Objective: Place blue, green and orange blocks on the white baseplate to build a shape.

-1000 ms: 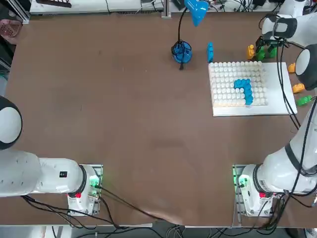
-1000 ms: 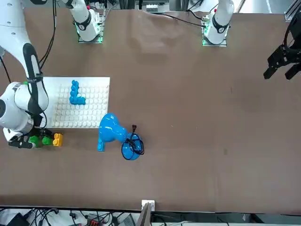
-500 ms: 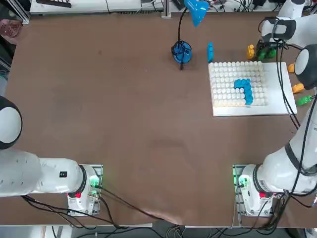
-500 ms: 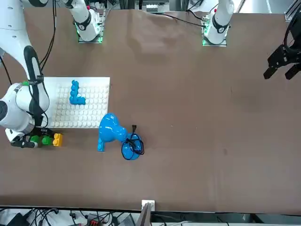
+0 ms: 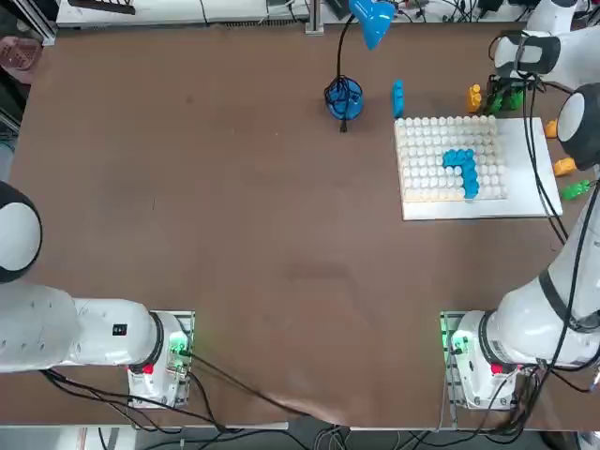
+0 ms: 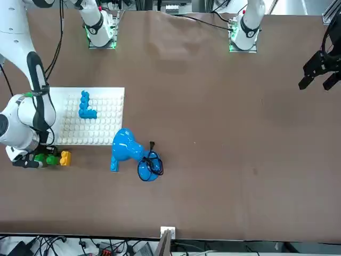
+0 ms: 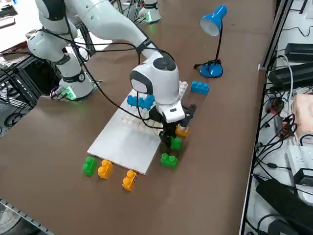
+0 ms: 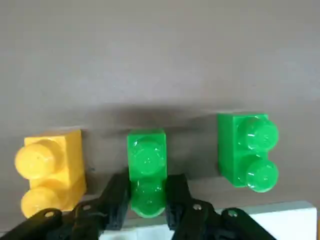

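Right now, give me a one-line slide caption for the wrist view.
Right gripper shut on the middle green block, flanked by an orange block and another green block.

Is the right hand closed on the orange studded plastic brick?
No, the right hand grips the middle green studded plastic brick; the orange studded brick sits untouched beside it.

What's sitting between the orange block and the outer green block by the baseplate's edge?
A second green block, clamped by the right gripper, shown in the wrist view.
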Available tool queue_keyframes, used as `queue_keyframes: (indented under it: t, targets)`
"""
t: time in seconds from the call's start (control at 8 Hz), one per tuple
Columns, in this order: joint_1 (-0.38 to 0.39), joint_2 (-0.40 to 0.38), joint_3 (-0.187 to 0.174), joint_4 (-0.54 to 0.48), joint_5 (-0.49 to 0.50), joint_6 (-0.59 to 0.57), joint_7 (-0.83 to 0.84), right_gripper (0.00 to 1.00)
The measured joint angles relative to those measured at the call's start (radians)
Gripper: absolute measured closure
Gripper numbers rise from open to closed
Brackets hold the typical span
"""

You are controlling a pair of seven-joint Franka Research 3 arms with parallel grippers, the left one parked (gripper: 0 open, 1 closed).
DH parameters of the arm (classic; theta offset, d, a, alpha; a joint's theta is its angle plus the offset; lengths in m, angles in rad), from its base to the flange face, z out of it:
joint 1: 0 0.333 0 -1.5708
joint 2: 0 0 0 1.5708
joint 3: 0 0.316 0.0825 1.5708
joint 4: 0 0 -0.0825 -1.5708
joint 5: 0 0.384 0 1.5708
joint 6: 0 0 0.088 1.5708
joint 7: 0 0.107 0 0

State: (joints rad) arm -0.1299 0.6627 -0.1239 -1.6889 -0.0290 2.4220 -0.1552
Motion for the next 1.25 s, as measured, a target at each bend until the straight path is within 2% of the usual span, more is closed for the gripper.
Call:
queue_keyframes:
  t: [0.25,0.5,0.88,1.25]
  targets:
    - [0.008,-0.039,0.029,0.015,0.0,-0.058,-0.001,0.63]
    - [0.057,-0.175,0.055,-0.03,0.002,-0.192,0.008,0.63]
    - [0.168,-0.475,0.062,-0.319,0.003,-0.227,0.086,0.63]
    - [0.229,-0.715,0.063,-0.596,0.003,-0.225,0.162,0.63]
